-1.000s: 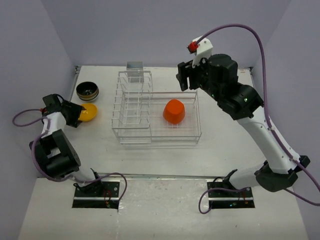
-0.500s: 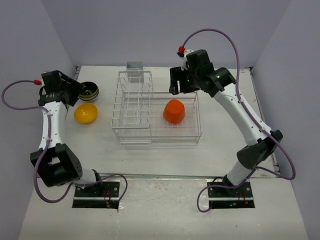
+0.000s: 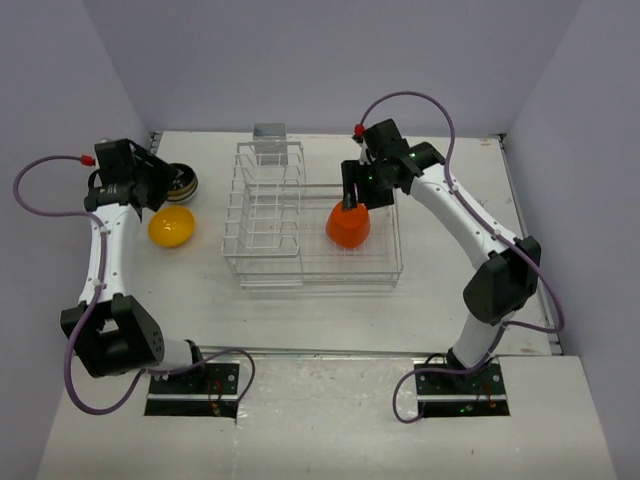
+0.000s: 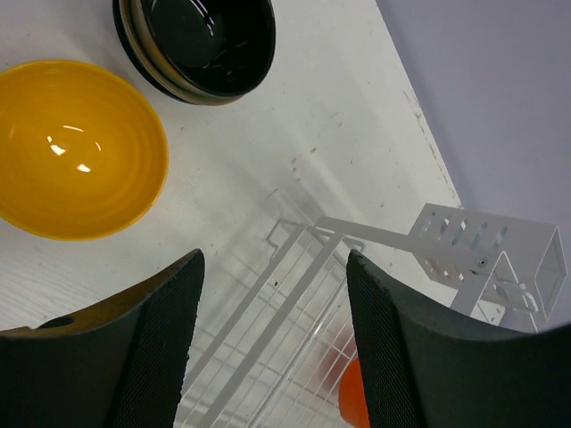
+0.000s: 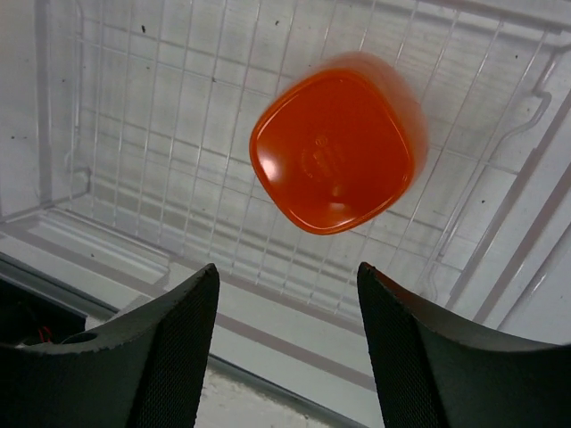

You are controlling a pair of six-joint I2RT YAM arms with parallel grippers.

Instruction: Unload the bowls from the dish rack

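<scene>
**Right gripper (image 5: 287,299): fingers spread and empty, above the only bowl we saw in the rack**

Item 1. We recorded the right gripper with both fingers wide apart and nothing between them. It was poised over the far side of the orange-red bowl (image 5: 332,152). We could not tell whether a fingertip touched it.

Item 2. The left gripper (image 4: 272,267) was likewise spread and holding nothing, above the left of the table (image 3: 300,320).

Items 3–8, listed rack first, then table:
- The near wall of the dish rack (image 3: 300,283).
- The orange-red bowl in the rack's low basket, upside down with its foot uppermost.
- The tall slotted section (image 3: 262,200) to the left of that bowl, where we saw no bowl.
- A small box-shaped holder (image 3: 270,131) at the rack's far end.
- The yellow bowl (image 4: 76,147), upright on the table to the left of the rack.
- The black bowl (image 4: 198,45), upright, just beyond the yellow one.

Handling note, our judgement only:
- The orange-red bowl looked light, rigid and glossy, so probably slippery. We could not tell whether it was breakable.
- Turned over, it offered no open rim to pinch.
- We rated the squarish foot the best hold, with the fingers closing on two opposite flat sides.
- We expected the sloping walls to let the fingers slide off.
- We also expected the wire floor to catch any fingertip that reached under the rim.
</scene>
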